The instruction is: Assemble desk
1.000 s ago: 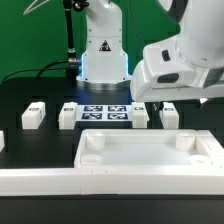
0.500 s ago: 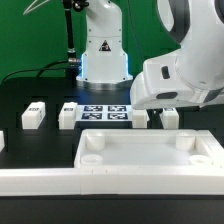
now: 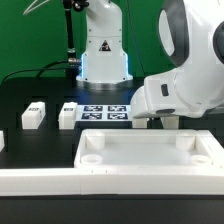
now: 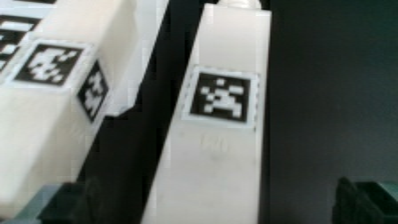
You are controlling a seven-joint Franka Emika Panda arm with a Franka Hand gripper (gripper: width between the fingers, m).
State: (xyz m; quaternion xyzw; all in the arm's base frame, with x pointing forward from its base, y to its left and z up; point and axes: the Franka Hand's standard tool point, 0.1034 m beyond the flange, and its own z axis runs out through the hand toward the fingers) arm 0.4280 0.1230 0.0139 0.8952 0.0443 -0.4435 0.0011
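- You have the claw (image 4: 214,205) released: its jaws stand wide, with a dark fingertip (image 4: 61,204) on either side of the tagged leg (image 4: 222,110), and neither is seen pressing it.
- A second leg (image 4: 71,65) lies just beside that one.
- Your arm (image 3: 185,85) hangs low at the exterior view's right.
- The desk panel (image 3: 150,155) lies flat in front, rim up.
- A third leg (image 3: 33,115) and a fourth leg (image 3: 68,113) stand at the exterior view's left of the marker board (image 3: 105,112).

Exterior cam sits low, facing the arm base (image 3: 104,50) across the panel (image 3: 150,155). Wrist cam's super close above the leg (image 4: 222,100) between the fingers (image 4: 365,200), the shared bit.
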